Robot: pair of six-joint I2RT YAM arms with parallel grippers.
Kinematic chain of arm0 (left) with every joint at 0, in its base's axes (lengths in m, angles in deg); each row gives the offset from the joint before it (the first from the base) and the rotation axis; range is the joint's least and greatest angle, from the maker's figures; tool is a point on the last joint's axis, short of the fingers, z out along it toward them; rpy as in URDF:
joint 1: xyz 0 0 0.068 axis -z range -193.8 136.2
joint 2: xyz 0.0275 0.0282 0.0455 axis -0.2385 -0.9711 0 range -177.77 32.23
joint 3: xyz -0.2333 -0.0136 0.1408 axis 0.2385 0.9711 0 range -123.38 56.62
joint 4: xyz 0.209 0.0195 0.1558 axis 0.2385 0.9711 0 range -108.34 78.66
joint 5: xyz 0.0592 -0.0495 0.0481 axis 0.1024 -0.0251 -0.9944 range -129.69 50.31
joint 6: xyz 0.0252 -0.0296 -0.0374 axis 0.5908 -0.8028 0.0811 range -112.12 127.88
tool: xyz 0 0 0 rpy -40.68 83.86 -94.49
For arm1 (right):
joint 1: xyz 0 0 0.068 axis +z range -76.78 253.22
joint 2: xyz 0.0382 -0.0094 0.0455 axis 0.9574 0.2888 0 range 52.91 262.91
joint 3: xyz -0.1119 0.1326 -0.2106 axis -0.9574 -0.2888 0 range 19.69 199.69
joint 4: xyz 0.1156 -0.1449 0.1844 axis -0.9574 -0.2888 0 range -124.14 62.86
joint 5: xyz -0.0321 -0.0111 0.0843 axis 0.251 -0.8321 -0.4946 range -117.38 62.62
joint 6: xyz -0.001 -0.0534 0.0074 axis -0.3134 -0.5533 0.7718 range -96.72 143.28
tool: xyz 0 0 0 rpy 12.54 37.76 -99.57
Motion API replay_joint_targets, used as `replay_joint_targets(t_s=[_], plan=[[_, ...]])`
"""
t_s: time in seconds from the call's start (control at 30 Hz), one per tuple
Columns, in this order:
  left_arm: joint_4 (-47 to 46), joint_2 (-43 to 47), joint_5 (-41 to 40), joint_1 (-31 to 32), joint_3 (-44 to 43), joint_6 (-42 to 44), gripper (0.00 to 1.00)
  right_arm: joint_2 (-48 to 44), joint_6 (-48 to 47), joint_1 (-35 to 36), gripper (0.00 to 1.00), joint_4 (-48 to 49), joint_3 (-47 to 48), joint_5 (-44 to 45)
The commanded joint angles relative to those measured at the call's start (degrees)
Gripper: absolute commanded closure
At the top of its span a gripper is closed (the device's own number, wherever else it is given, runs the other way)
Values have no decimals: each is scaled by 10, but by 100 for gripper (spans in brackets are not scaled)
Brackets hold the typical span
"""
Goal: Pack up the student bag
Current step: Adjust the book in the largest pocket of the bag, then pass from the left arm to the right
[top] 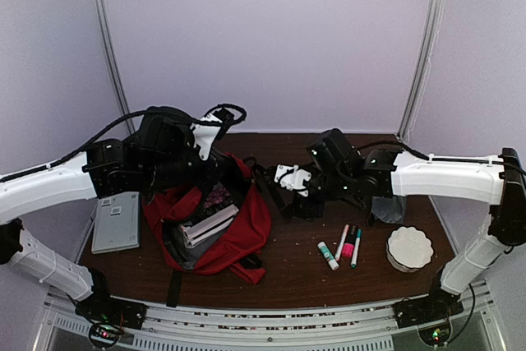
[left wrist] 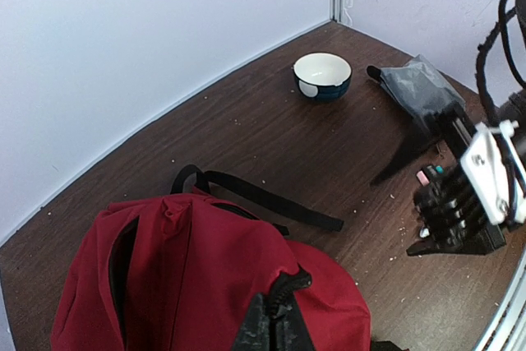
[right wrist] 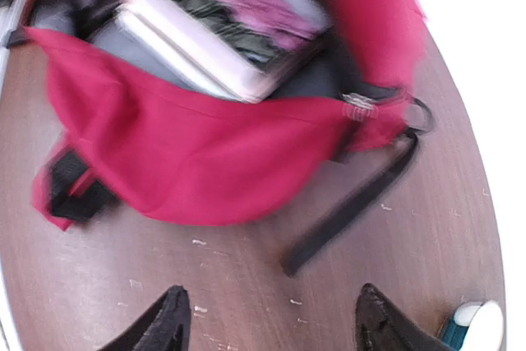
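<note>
The left gripper [left wrist: 269,320] pinches the student bag [top: 240,228] open, so the right gripper [right wrist: 269,326], jaws apart and empty, should approach the bag's edge squarely.

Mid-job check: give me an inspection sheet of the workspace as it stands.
Surface: brown wood table, light specks scattered.
Job's things: student bag open, books inside.
Clutter: grey notebook, markers, glue stick, bowl, grey pouch.
Grippers: left gripper shut, seemingly pinching bag fabric; right gripper open, empty, over the table beside the bag.
Cables: black cable looped on the left arm.
Surroundings: pale wall panels; nothing else seen.
</note>
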Motion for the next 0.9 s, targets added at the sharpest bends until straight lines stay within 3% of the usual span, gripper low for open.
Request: replay_joint_targets(t_s=[0.0,0.23,0.5,0.67,0.73,0.87], plan=[[-34,-9,3,5,-3,-24,100,5,37,-11,25,16,47,-21],[-36,-14,2,0,-5,-49,100,57,89,-16,25,48,122,-152],[-44,-12,24,-12,-5,-65,100,112,110,-15,26,91,167,-120],[-50,-10,30,-14,-3,-72,100,149,139,-15,34,124,184,-92],[-51,-10,31,-14,-2,-75,100,163,148,-18,42,127,198,-87],[-53,-6,30,-16,5,-83,100,177,167,-25,91,138,212,-59]])
